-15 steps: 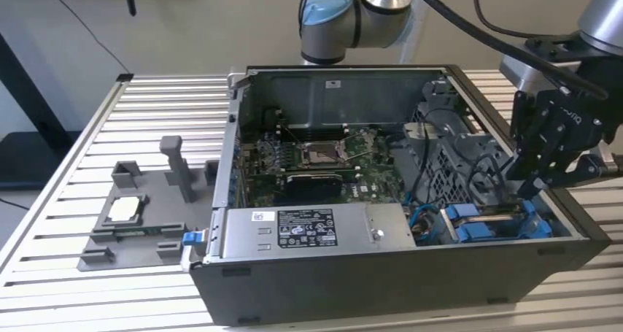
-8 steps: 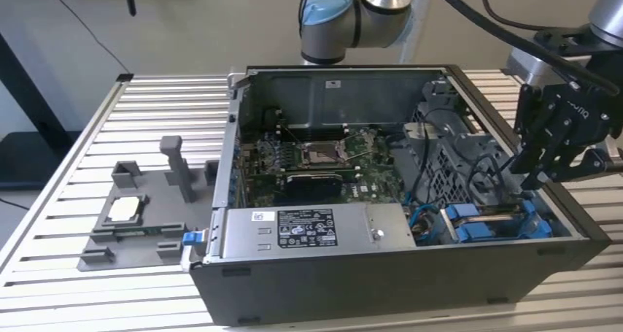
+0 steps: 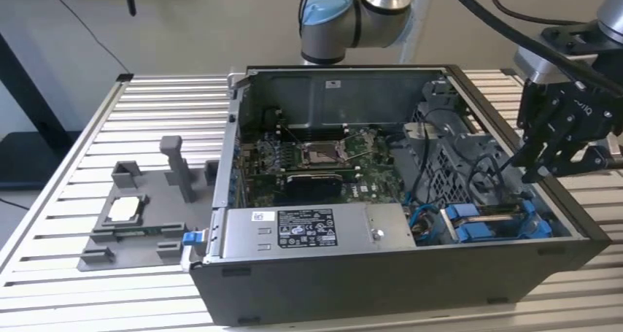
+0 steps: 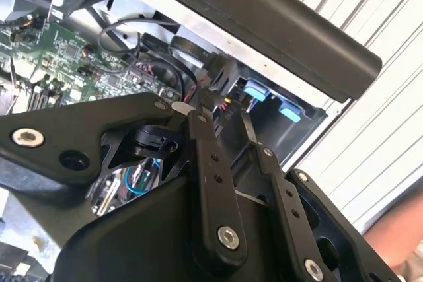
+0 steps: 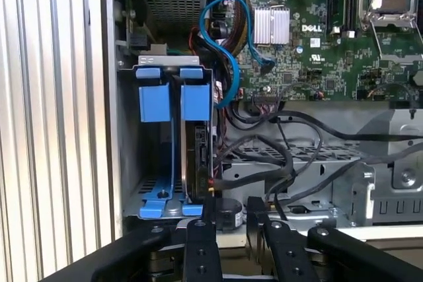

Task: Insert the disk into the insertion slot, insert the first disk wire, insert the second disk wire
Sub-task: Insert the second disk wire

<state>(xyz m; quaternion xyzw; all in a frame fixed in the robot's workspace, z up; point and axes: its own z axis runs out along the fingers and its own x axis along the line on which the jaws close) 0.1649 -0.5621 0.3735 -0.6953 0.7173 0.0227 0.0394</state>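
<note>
The disk [image 3: 486,210] stands on edge in its blue carrier [image 3: 469,231] inside the insertion slot [image 5: 132,156], at the near corner of the open computer case on the exterior view's right. In the first wrist view the disk [image 5: 197,156] shows with two blue tabs [image 5: 168,97] over it. A black wire [image 5: 264,173] with red and yellow strands reaches the disk's edge. A blue wire [image 5: 228,44] loops over the motherboard beside the bay. My gripper [image 3: 535,173] hovers above the case rim by the disk, fingers [image 5: 201,226] a narrow gap apart, nothing clearly between them [image 4: 223,115].
A grey labelled power-supply box [image 3: 311,230] sits along the case's near side, and the green motherboard [image 3: 311,153] lies behind it. A grey fixture [image 3: 136,215] rests on the slatted table [image 3: 58,201] at the exterior view's left. Loose black cables [image 3: 482,175] cross the case beside the bay.
</note>
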